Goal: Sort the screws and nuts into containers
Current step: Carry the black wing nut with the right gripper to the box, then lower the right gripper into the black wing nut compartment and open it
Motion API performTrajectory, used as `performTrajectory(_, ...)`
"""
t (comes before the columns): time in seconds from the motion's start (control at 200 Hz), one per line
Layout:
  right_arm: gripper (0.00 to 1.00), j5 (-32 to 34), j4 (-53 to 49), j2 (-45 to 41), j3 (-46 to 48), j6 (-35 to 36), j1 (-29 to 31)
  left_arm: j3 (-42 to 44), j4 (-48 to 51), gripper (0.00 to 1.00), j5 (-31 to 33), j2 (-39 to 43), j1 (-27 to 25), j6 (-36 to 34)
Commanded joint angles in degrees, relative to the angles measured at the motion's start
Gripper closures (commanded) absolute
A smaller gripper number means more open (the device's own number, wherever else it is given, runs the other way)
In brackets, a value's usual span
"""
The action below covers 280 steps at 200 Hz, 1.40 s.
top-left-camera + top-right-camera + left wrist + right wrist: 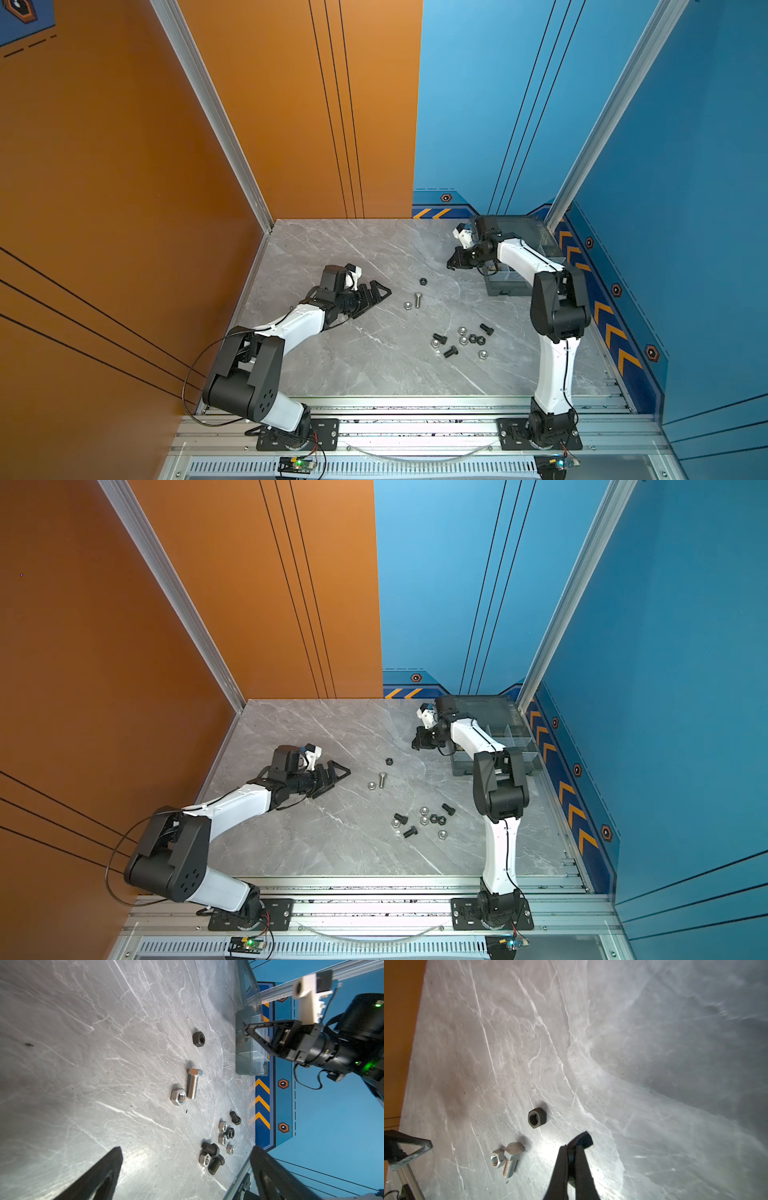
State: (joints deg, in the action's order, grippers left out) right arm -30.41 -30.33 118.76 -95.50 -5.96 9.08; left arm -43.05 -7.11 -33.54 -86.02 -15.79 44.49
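My right gripper [452, 262] hangs low over the marble, just left of the smoky-grey organiser box [503, 287]. It is shut on a small black piece [584, 1139] that sticks out past the tips. The box's containers [505, 731] show behind the right forearm. My left gripper [187, 1167] hangs tilted above the table at mid-left, open and empty. Between the arms lie a black nut [423, 281], a silver screw [418, 298] and a silver nut [408, 305]. Nearer the front, black screws [439, 337] and several silver and black nuts [464, 340] form a cluster.
The box's lid [525, 230] stands open against the back right corner. The right arm's elbow [559, 303] hangs over the box's front end. An orange wall bounds the left side and a blue wall the right. An aluminium rail [415, 405] edges the front.
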Motion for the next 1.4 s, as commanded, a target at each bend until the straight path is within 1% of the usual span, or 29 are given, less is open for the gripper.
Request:
performTrajectory(0.0,1.0,1.15,2.73,-5.04,1.6,-2.27,-3.14,1.16,-0.53,0.02,-0.84,0.98,0.5,-0.02)
performTrajectory(0.16,1.0,12.38,2.55,-8.7,3.75,-2.9,-6.14,1.44,-0.68,0.02,-0.87,1.16,0.5,-0.01)
performTrajectory(0.27,1.0,17.69,3.26,-10.67,5.91,-4.18,-8.2,1.6,-0.7,0.02,-0.78,1.42,0.58,-0.06)
performTrajectory(0.456,1.0,22.12,5.99,-13.23,9.45,-8.1,-12.29,1.74,-0.62,0.02,-0.84,1.72,0.7,0.0)
performTrajectory(0.566,1.0,24.92,6.51,-13.65,10.5,-9.14,-14.22,1.65,-0.52,0.02,-0.83,1.81,0.62,0.04)
performTrajectory(0.716,1.0,25.89,6.64,-12.97,10.89,-10.25,-16.48,1.48,-0.53,0.02,-0.87,1.75,0.51,0.08)
performTrajectory(0.911,1.0,26.72,7.17,-10.32,10.12,-10.67,-17.93,0.87,-0.3,0.02,-1.01,1.23,0.37,-0.01)
performTrajectory(1.076,1.0,25.8,5.62,-6.77,7.3,-10.23,-18.22,0.48,-0.27,0.02,-1.0,0.94,0.22,0.05)
performTrajectory(1.397,1.0,25.13,7.3,-3.89,6.88,-11.77,-18.05,-0.65,0.44,0.02,-1.43,0.24,0.07,-0.72)
